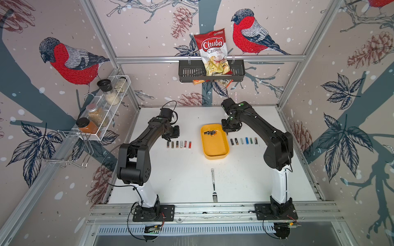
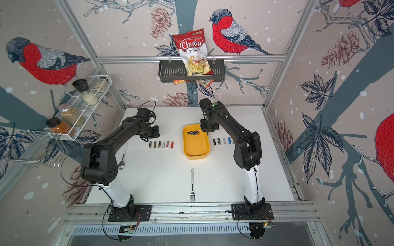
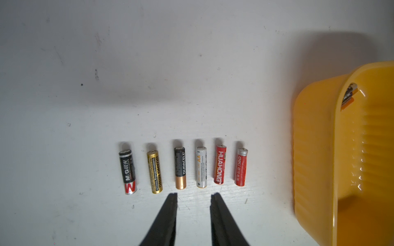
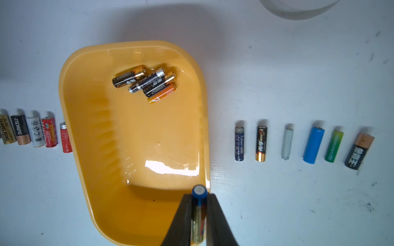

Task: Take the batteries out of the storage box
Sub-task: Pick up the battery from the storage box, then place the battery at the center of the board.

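Closest to the lens in the right wrist view is a blue-capped battery (image 4: 199,192), seen end-on, its flat silver end toward the camera and a shiny gold stretch further down its body. It is pinched lengthwise between the two fingers of the right gripper (image 4: 199,202), which press tight against its sides. Held so, the cell hangs over the rim of the yellow storage box (image 4: 85,153), on the side facing the right-hand cells. In a top view the gripper (image 1: 227,133) sits at the box's (image 1: 215,149) right rim, toward its far end.

Inside the box, at the far end and well apart from the held cell, lies a heap of batteries (image 4: 147,83). It is made up of three black ones with gold or silver ends and an orange one, lying against and across each other.

On the white table (image 1: 181,170), to the right of the box, a right row (image 4: 287,141) of six cells lies side by side with gaps between: dark blue, black-and-gold, pale silver, bright blue, green, black-and-copper. To the left of the box, a left row (image 3: 220,164) of six runs black-and-red, gold, a Duracell cell (image 3: 180,168), a white cell (image 3: 201,167), then two red.

The left gripper (image 3: 194,197) sits just short of this row, jaws parted with nothing between them, aimed between the Duracell and the white cell. Nearer the arm bases a fork (image 1: 213,185) lies on the table, and a spoon (image 2: 123,156) lies beside the left arm.
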`<action>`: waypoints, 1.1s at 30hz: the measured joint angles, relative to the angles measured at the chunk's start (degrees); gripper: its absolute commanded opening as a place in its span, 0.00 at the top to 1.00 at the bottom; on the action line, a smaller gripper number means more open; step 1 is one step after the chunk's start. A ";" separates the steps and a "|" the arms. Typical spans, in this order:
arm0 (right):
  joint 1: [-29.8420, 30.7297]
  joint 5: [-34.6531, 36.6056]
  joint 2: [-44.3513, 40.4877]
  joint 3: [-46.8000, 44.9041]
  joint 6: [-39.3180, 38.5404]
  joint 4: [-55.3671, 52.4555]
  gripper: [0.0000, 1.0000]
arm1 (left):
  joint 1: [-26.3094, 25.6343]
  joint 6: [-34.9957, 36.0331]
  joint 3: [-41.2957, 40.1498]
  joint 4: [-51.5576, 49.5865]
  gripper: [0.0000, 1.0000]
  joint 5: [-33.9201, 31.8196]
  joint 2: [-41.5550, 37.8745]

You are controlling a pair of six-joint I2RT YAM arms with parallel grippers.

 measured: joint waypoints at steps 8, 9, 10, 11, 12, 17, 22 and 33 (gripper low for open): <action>-1.51 0.70 -9.09 -16.70 0.00 3.61 0.82 | -0.17 0.00 0.20 -0.37 0.68 0.02 0.02; -1.55 0.83 -9.68 -18.67 0.00 4.39 0.82 | -0.24 0.00 0.28 -0.50 0.68 0.02 0.04; -1.57 0.83 -10.19 -20.79 0.00 5.14 0.82 | -0.33 0.00 0.39 -0.66 0.68 0.04 0.04; -1.57 0.90 -10.56 -22.47 -0.04 5.99 0.82 | -0.44 0.00 0.48 -0.72 0.68 0.04 0.04; -1.57 0.83 -10.86 -24.04 -0.20 6.84 0.82 | -0.57 0.00 0.55 -0.74 0.68 0.02 0.04; -1.40 0.76 -11.58 -30.21 -0.37 11.58 0.82 | -0.96 -0.02 0.81 -1.20 0.68 -0.04 0.00; -0.79 0.28 -11.26 -33.88 -0.70 15.74 0.82 | -1.49 -0.26 0.81 -1.77 0.68 -0.11 -0.07; -0.52 0.28 -8.76 -37.51 -1.99 20.70 0.82 | -2.62 -0.92 1.14 -2.10 0.68 -1.36 -0.04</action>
